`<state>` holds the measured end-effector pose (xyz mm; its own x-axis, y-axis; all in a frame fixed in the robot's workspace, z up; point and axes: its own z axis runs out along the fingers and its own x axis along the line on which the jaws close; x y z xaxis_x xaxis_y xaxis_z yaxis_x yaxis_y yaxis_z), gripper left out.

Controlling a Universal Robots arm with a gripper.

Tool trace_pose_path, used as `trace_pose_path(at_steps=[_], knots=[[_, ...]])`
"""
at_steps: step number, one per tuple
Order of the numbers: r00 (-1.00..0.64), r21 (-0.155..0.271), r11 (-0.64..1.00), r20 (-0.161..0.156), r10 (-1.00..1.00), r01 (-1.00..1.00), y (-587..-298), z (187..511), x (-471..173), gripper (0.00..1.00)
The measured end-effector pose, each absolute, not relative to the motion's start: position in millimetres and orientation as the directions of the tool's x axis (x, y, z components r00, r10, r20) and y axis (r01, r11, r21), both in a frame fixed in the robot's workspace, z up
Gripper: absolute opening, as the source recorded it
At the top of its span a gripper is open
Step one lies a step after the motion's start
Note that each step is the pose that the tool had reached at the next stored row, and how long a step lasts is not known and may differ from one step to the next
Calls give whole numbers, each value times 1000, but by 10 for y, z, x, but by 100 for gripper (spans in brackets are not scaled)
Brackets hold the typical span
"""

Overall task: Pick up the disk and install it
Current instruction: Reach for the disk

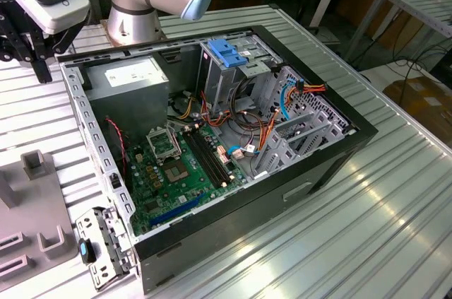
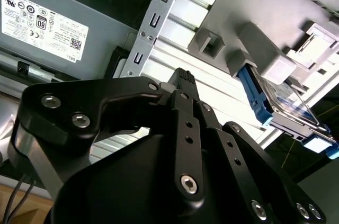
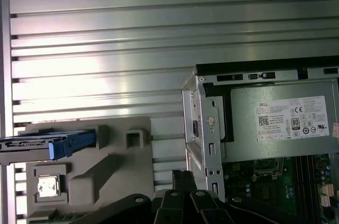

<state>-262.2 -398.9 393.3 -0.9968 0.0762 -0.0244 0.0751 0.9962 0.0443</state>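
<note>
the disk [image 2: 280, 103] stands on its short end in a grey moulded holder [image 2: 233, 23] that lies on the ribbed metal surface [image 3: 106, 49], just beside the open computer case [image 3: 212, 128]. it is a flat, dark rectangular slab with bright blue plastic rails along its edges. in the first wrist view it shows edge-on as a thin dark strip [image 3: 37, 144] ending in a blue rail tip. in the second wrist view its broad face is glossy and catches the light, and one end rests against a blocky grey post of the holder.
</note>
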Motion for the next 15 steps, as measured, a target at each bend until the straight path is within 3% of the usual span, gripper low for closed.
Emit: trace_pose_path(at_steps=[15], knots=[[-997, 44, 996, -24, 76, 75, -3990, 3933, -2690, 11]])
